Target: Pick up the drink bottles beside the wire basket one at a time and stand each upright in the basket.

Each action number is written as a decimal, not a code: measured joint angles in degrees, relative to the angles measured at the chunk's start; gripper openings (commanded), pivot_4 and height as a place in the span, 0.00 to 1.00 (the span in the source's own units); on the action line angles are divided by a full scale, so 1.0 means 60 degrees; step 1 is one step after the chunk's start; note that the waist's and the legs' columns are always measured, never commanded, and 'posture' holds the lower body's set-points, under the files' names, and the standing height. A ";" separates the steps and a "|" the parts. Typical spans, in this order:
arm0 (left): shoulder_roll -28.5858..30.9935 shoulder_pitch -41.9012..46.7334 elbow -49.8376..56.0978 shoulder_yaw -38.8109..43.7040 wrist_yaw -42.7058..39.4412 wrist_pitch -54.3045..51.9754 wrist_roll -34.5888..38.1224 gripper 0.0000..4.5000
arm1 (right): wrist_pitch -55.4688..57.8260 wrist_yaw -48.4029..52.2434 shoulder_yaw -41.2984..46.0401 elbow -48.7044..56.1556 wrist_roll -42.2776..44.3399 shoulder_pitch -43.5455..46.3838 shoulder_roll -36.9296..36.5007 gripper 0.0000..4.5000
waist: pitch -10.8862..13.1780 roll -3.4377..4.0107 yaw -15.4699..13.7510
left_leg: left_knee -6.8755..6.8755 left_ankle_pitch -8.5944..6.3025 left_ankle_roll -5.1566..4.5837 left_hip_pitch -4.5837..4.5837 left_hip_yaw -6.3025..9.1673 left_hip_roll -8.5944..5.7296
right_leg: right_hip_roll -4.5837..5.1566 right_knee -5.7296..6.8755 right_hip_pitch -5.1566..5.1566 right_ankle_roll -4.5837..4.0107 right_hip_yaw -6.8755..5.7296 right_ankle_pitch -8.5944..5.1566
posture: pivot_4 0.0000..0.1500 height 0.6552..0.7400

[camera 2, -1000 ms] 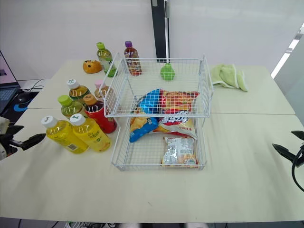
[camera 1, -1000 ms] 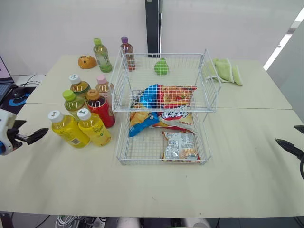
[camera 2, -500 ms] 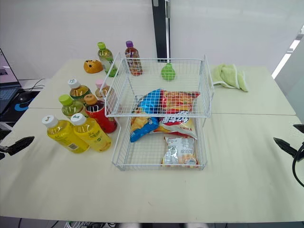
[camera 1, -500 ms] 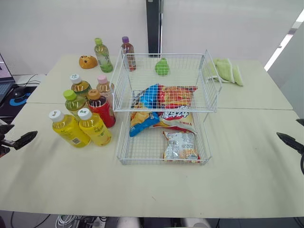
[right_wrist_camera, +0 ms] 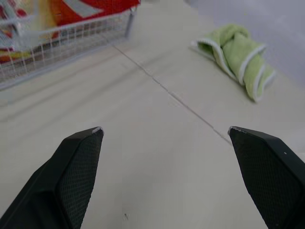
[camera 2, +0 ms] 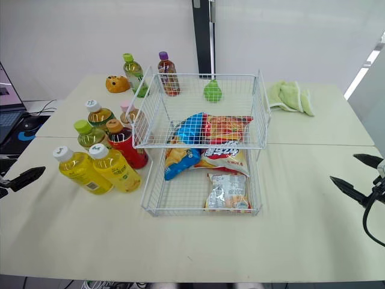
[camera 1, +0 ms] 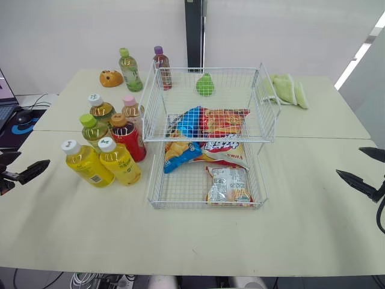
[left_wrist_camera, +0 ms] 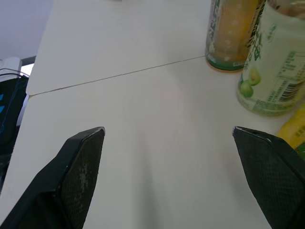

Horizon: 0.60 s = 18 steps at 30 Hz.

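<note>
A two-tier wire basket [camera 1: 180, 206] holds snack packets. Several drink bottles stand to its left: two yellow ones [camera 1: 87, 164] [camera 1: 120, 162], a red one [camera 1: 127, 137], a green-capped one [camera 1: 94, 131], a tea bottle [camera 1: 101, 109] and a pink-capped one [camera 1: 131, 111]. My left gripper [camera 1: 23, 164] hovers open, low over the table left of the yellow bottles and apart from them. The left wrist view has the tea bottle [left_wrist_camera: 228, 33] and the green-capped bottle [left_wrist_camera: 271, 62] ahead of it. My right gripper [camera 1: 349, 161] is open at the table's right side, well away from the basket.
Two more bottles [camera 1: 129, 71] [camera 1: 161, 67] and an orange toy [camera 1: 110, 78] stand at the back left. A green pear-shaped thing [camera 1: 204, 85] sits behind the basket's upper tier. A green towel [right_wrist_camera: 238, 52] lies at the back right. A laptop corner [camera 1: 5, 96] is at the far left.
My left gripper has drawn back to the left, away from the yellow bottles. My right gripper has come a little inward over the table. The bottles have not moved.
</note>
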State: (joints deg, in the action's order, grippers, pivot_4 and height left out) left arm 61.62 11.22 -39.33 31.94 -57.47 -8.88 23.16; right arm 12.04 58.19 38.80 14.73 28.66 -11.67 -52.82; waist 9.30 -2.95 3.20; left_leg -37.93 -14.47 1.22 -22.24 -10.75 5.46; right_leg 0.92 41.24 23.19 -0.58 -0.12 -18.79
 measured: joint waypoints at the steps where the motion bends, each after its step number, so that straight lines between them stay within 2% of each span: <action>1: -0.0074 -0.0163 0.0258 0.0087 0.0102 -0.0190 0.0107 0.99 | 0.0394 0.0054 0.0323 0.0747 0.0438 -0.0165 -0.0033 1.00 | 0.0000 0.0001 -0.0005 | -0.0006 0.0000 0.0000 -0.0019 0.0020 0.0000 | 0.0001 -0.0005 0.0001 -0.0001 -0.0017 0.0000 | 1.00 0.71; 4: -0.0285 -0.0572 0.0965 0.0284 0.0235 -0.0654 0.0291 0.99 | 0.1719 -0.0015 0.0934 0.2398 0.2105 0.0017 -0.0576 1.00 | -0.0002 -0.0004 0.0007 | -0.0022 0.0001 -0.0003 -0.0039 0.0065 0.0000 | 0.0004 -0.0005 -0.0002 -0.0004 -0.0053 0.0003 | 1.00 0.71; 7: -0.0472 -0.0924 0.1693 0.0446 0.0342 -0.1025 0.0464 0.99 | 0.2484 -0.0282 0.0634 0.3387 0.3486 0.1136 -0.1283 1.00 | -0.0017 -0.0029 0.0008 | -0.0020 -0.0005 -0.0020 -0.0044 0.0106 -0.0001 | 0.0003 -0.0006 -0.0011 -0.0015 -0.0085 0.0008 | 1.00 0.71; 11: -0.0717 -0.1858 0.2956 0.1006 0.0503 -0.1677 0.0768 0.99 | 0.2911 -0.0531 -0.1352 0.3536 0.4324 0.3265 -0.1656 1.00 | -0.0027 -0.0051 0.0016 | -0.0021 -0.0006 -0.0024 -0.0066 0.0125 -0.0002 | 0.0003 -0.0017 -0.0004 -0.0018 -0.0098 0.0009 | 1.00 0.71; 14: -0.0929 -0.3120 0.4630 0.1983 0.0488 -0.2575 0.1246 0.99 | 0.3067 -0.0447 -0.3167 0.3358 0.4439 0.4997 -0.1319 1.00 | -0.0028 -0.0065 0.0049 | -0.0021 0.0010 0.0006 -0.0088 0.0133 -0.0002 | 0.0003 -0.0026 0.0008 -0.0018 -0.0105 0.0009 | 1.00 0.71; 18: -0.1357 -0.4529 0.7187 0.3740 0.0656 -0.4213 0.2301 0.99 | 0.3124 0.0131 -0.4747 0.2869 0.4342 0.5966 -0.0717 1.00 | -0.0023 -0.0062 -0.0061 | -0.0022 0.0011 0.0007 -0.0109 0.0146 -0.0004 | 0.0005 -0.0051 0.0006 -0.0018 -0.0117 0.0006 | 1.00 0.71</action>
State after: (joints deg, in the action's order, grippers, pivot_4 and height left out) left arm 53.47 -15.95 3.79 54.37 -53.53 -34.16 36.97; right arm 30.79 58.98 10.32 31.94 54.72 24.13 -57.12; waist 9.16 -3.32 2.84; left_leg -38.06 -14.41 1.27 -22.90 -9.87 5.44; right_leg 0.95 40.93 23.22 -0.68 -0.82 -18.75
